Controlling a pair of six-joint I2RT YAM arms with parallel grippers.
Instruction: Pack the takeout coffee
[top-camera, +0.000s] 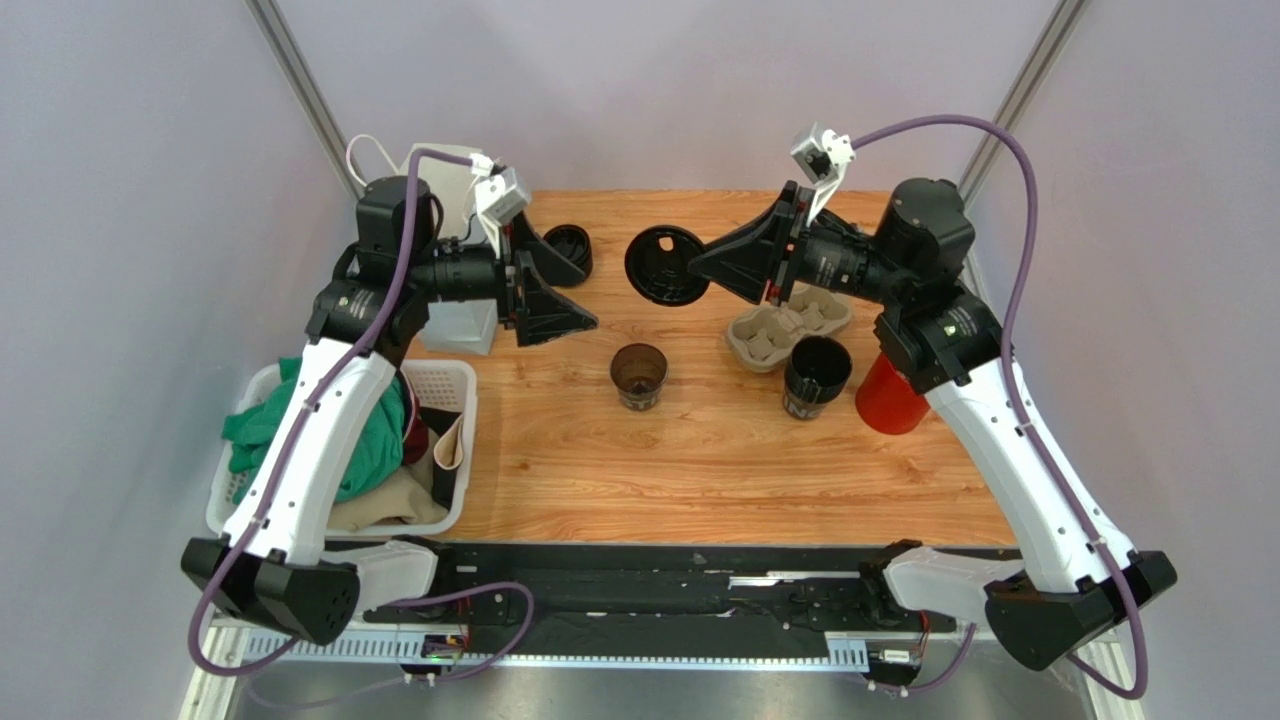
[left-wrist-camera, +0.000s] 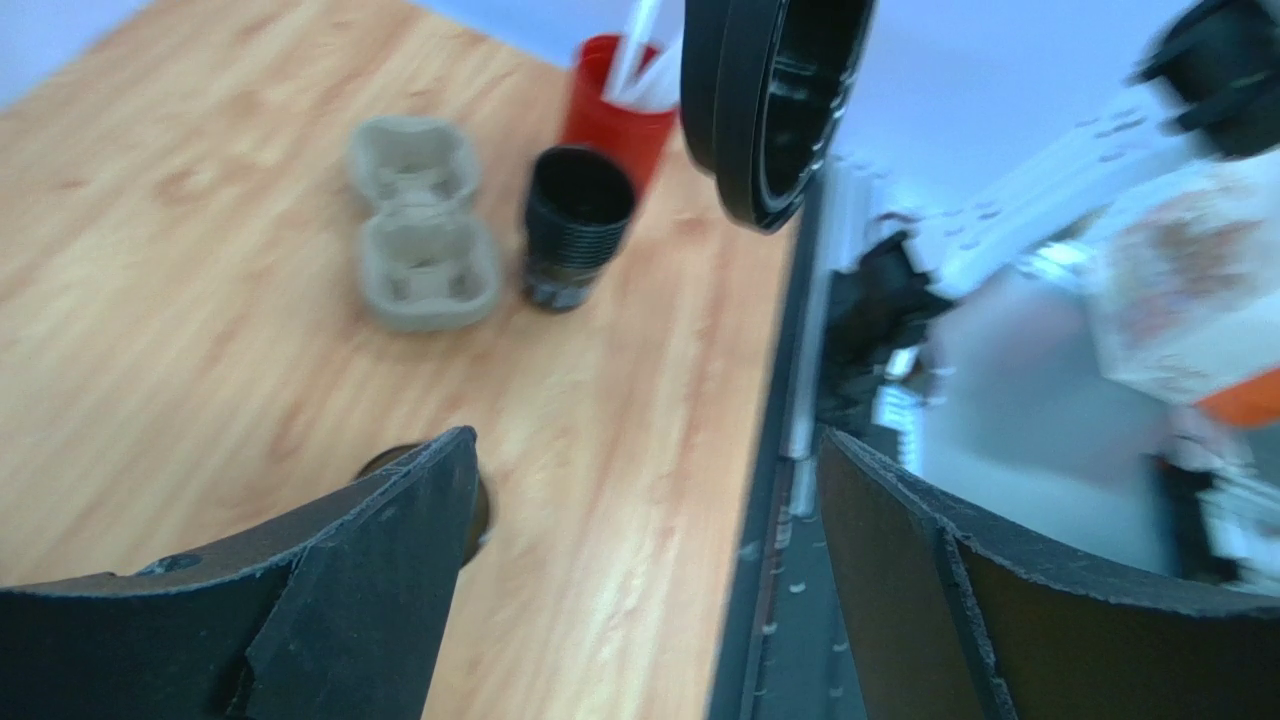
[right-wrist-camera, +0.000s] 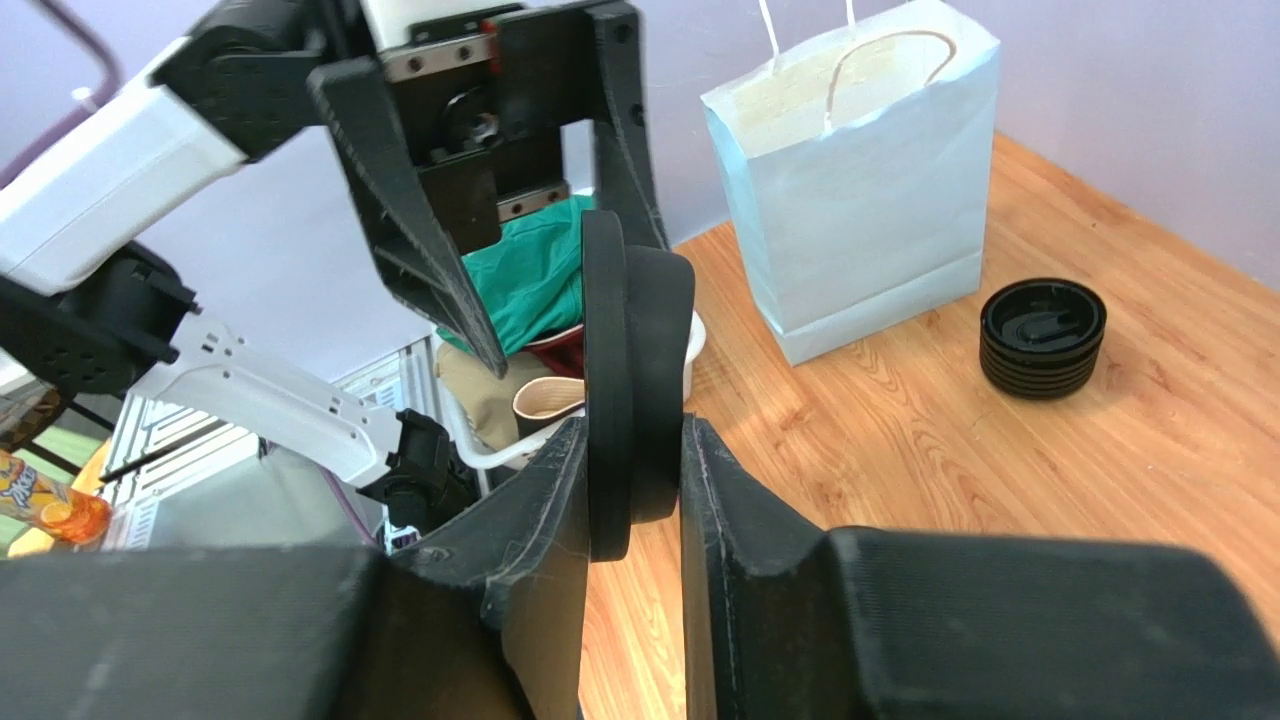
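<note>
Wooden desk (top-camera: 721, 465); right fingers (right-wrist-camera: 766, 555) clamp seemingly two nested lids (right-wrist-camera: 631, 383), left fingers (left-wrist-camera: 376, 570) wide; doubled lids could misseat on cup (top-camera: 639, 375).

Left wrist view: the right half is smeared and the clutter there is unreadable. The black lid (left-wrist-camera: 774, 105) is cut by the top edge and covers part of the red cup (left-wrist-camera: 609, 105). Its straws (left-wrist-camera: 643, 33) run off the top. Only a sliver of the dark cup (left-wrist-camera: 481, 518) shows behind a finger of the left tool (left-wrist-camera: 643, 443).

Right wrist view: the lid's lower rim is buried in the right tool (right-wrist-camera: 634, 432); one lid or two nested, cannot tell. The paper bag (right-wrist-camera: 857, 180) has its handles clipped at the top.

Top view: the right arm hides part of the cup tray (top-camera: 781, 338) and the red cup. The left arm covers most of the paper bag and part of the basket (top-camera: 458, 393).
</note>
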